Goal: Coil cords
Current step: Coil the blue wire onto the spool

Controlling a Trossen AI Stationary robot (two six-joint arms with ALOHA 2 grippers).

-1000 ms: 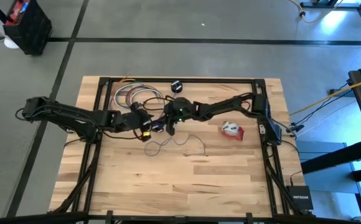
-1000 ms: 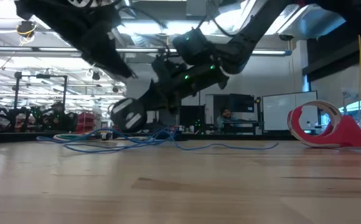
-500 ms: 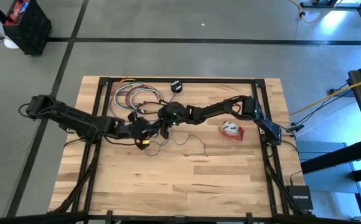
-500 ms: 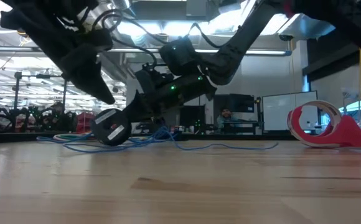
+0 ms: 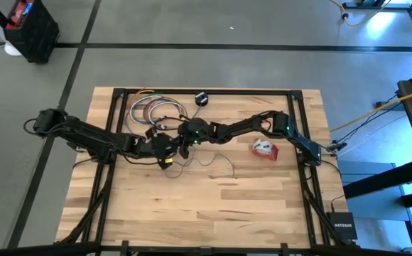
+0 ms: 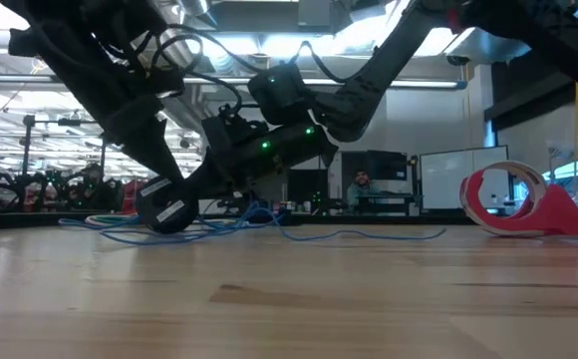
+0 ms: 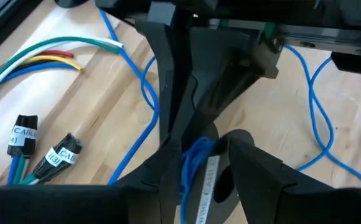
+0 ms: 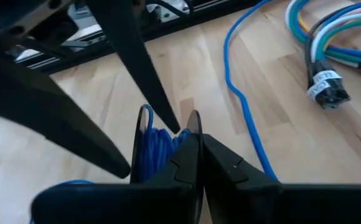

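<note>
1. Both arms met left of the counter's (image 5: 213, 206) middle. The left gripper (image 5: 162, 148) had its fingers (image 7: 255, 168) clamped on the small black puck (image 6: 164, 212), tilted with its low edge near the wood.
2. The right gripper (image 5: 180, 145) sat right against that puck, fingers (image 8: 230, 168) all but pressed together beside the blue turns already wound on it.
3. To do this well, I judged the left arm should hold the puck steady while the right fed the thin cord (image 5: 224, 162) under light tension, turn beside turn, so nothing slipped off the rim.
4. The loose tail lay in slack loops toward the right, so I'd have watched for snags with the multi-coloured cable bundle (image 5: 153, 110) just behind.
5. The red-and-white tape dispenser (image 5: 264, 148) sat apart on the right, untouched.
6. Hard to make out: whether the right fingers actually pinched a strand, since the arms hid the contact from above, and how many turns were on.
</note>
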